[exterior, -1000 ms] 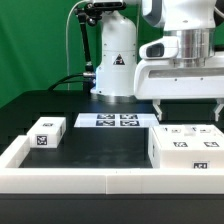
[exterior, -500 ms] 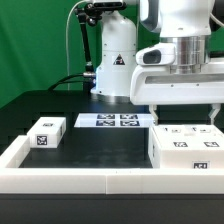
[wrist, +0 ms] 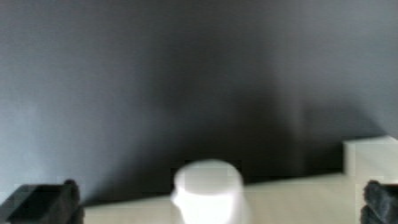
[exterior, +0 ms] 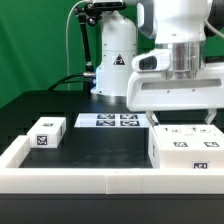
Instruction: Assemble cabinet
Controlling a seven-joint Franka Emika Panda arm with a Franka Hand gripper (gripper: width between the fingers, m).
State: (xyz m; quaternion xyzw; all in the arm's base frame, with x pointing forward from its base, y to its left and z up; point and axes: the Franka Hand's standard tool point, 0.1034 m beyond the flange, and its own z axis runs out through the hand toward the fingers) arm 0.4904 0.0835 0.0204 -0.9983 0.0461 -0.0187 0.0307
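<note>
The white cabinet body (exterior: 186,148) with tag markers stands at the exterior view's right, by the table's front rim. A smaller white tagged block (exterior: 45,133) lies at the left. My gripper (exterior: 175,116) hangs just behind the cabinet body's far edge, jaws wide open and empty. In the wrist view the gripper (wrist: 214,206) shows only its dark fingertips (wrist: 43,205) at the two lower corners. Between them is a blurred white rounded part (wrist: 206,188), and a white corner (wrist: 372,155) shows at one side.
The marker board (exterior: 114,121) lies flat on the black table behind the parts. A low white rim (exterior: 90,178) edges the table's front and left. The robot's white base (exterior: 115,60) stands behind the marker board.
My gripper has shifted a little toward the exterior view's left and come lower behind the cabinet body. Its jaws stay open. The parts have not moved.
</note>
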